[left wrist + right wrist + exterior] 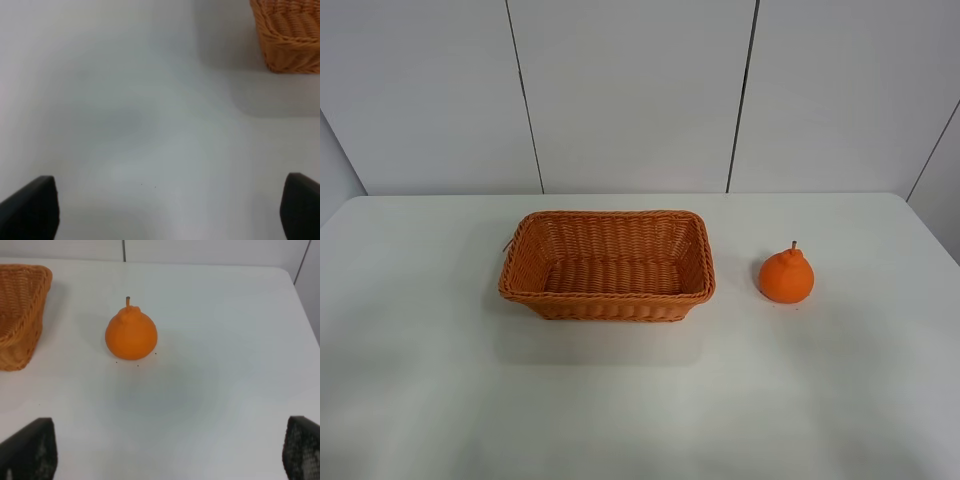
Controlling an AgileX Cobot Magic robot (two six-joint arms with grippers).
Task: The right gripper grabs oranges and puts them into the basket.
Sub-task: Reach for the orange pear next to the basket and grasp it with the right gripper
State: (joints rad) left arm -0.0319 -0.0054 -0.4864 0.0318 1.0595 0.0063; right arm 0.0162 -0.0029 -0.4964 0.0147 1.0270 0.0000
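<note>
Upright orange (785, 276) on table (640, 410) near basket (610, 309)

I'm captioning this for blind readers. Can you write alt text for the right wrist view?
An orange with a knobbed top and short stem stands on a white table, ahead of the right gripper, whose two dark fingertips show wide apart in the foreground. A corner of a woven basket sits beside the fruit, not touching it.
</note>
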